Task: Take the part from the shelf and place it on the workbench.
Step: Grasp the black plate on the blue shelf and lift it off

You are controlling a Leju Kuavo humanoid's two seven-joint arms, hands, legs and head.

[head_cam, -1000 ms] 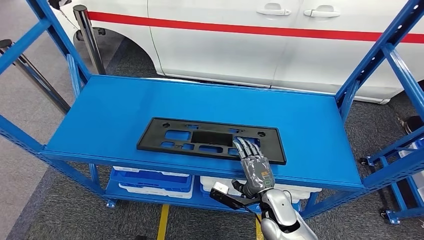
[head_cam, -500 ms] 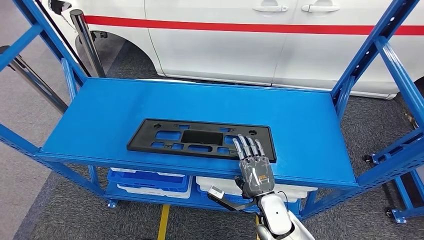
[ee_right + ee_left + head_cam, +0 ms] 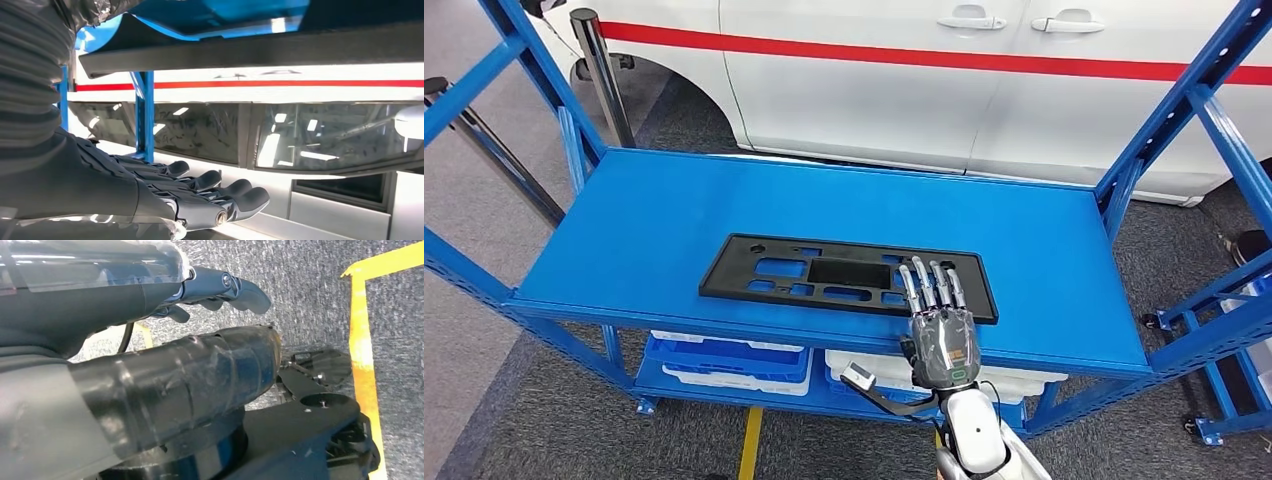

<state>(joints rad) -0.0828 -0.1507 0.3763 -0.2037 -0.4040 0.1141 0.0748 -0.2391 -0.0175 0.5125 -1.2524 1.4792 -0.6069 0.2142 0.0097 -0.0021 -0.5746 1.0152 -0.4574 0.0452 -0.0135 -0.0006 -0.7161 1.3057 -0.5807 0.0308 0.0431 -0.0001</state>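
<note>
Right hand, fingers extended in the air above the black part on the blue shelf, holding nothing. Part appears thin, stiff, light; its near edge beneath the fingers suits gripping.

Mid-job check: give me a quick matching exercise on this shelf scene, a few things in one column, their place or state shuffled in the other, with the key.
Things:
1. black part
2. right hand
3. blue and white bins
4. white car

Places or states:
A. on the lower shelf level
B. behind the shelf, red stripe along its side
C. flat on the blue shelf top
D. fingers stretched out over the part's right end

Pairs: 1-C, 2-D, 3-A, 4-B
</note>
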